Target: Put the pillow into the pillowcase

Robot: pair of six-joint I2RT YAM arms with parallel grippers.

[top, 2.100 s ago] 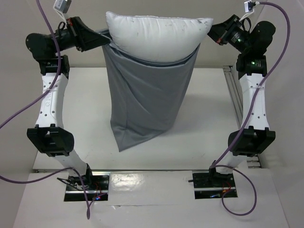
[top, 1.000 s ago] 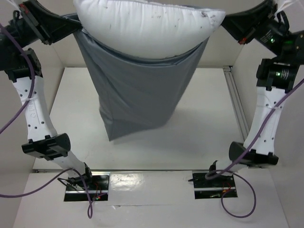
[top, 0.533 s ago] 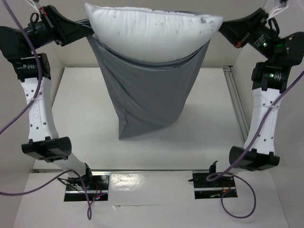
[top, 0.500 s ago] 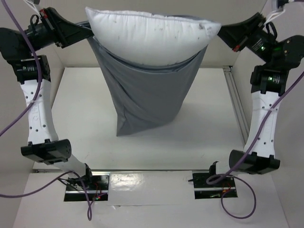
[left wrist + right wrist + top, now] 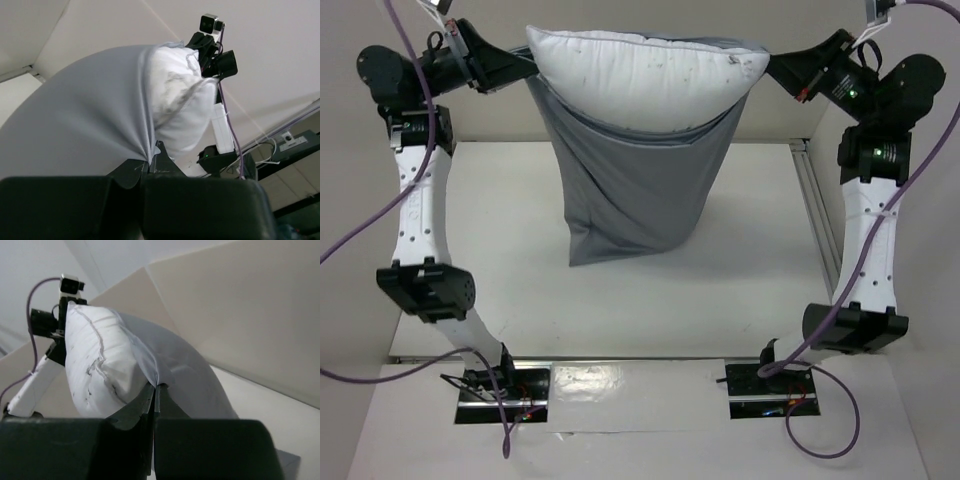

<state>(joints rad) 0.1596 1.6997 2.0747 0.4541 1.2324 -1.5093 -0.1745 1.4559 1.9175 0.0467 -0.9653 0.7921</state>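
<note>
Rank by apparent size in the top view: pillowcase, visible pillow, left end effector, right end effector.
1. pillowcase
2. pillow, exposed part only
3. left end effector and right end effector look alike; no ranking between them.

Top view: the pillow's point(image 5: 640, 85) lower part is hidden inside the pillowcase point(image 5: 635, 195), and only its upper bulge shows at 12 o'clock. The sack's rear hem is mostly hidden behind the pillow. The fingertips of the left gripper point(image 5: 527, 72) at 10 o'clock and the right gripper point(image 5: 770, 68) at 2 o'clock are lost against fabric. Dark specks on the pillow are too small to identify. Part of the table's point(image 5: 740, 280) far edge is hidden behind the sack.

Left wrist view: the gripper body is dark, blurred and cut off at 6 o'clock. The pillowcase is cut off at 9 o'clock.

Right wrist view: the same blurred body sits at 6 o'clock, and the sack's lower end runs behind it.
</note>
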